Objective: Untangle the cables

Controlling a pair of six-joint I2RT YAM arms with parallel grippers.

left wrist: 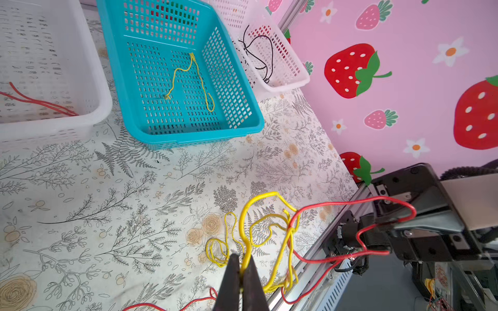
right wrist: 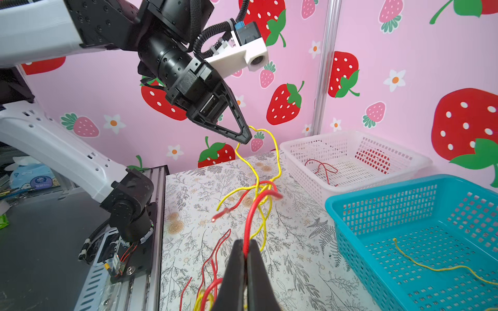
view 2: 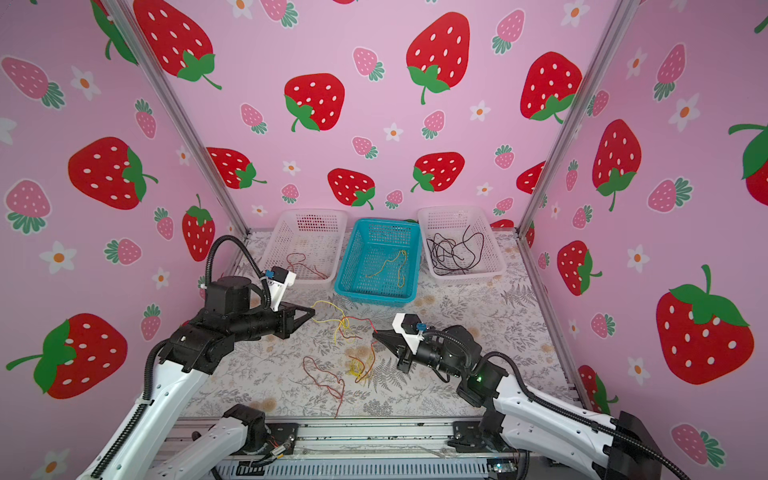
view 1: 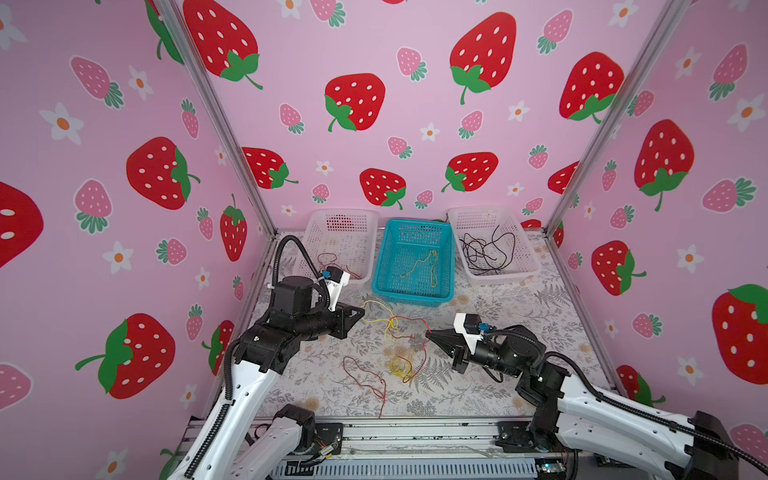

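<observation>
your left gripper (left wrist: 241,259) is closed on a yellow cable (left wrist: 270,193). your right gripper (right wrist: 245,246) is closed on a red cable (right wrist: 248,220). both cables meet in a knot (view 1: 392,326) strung between the two grippers, above the table (view 1: 519,316). further red and yellow loops (view 1: 399,368) lie on the table, nearer the front rail (view 1: 415,432) than the knot.

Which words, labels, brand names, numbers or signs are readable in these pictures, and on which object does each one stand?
No text can be read anywhere.
The pale blue packet, lying off the table in the right wrist view, carries a round printed mark: too blurred to read.
The strawberry walls bear pictures only, no writing.
</observation>
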